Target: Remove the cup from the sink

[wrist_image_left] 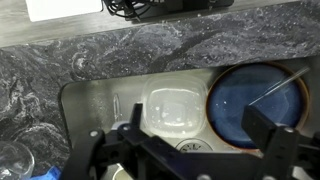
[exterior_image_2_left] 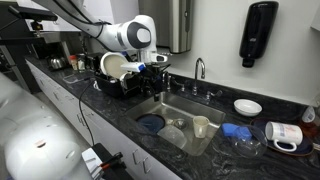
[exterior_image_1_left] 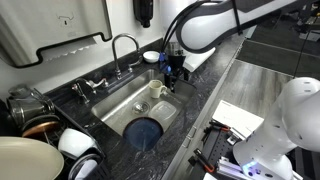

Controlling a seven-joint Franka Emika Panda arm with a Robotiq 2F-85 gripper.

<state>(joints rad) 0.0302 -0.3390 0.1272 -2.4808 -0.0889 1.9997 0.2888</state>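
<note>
The cup (exterior_image_2_left: 201, 126) stood upright in the sink (exterior_image_1_left: 122, 106), low beneath the end effector (exterior_image_1_left: 172, 76), which hung above the basin with fingers spread wide, gripping nothing. A blue plate (wrist_image_left: 252, 105) also lay below it, near the dark worktop (wrist_image_left: 120, 55).

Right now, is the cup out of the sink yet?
Not yet. Done: nothing so far. The cup stands inside the sink, which also holds a blue plate. In hand: the gripper hangs open and empty above the sink. Left: come down, grip the cup, lift it out and probably set it on the countertop.
</note>
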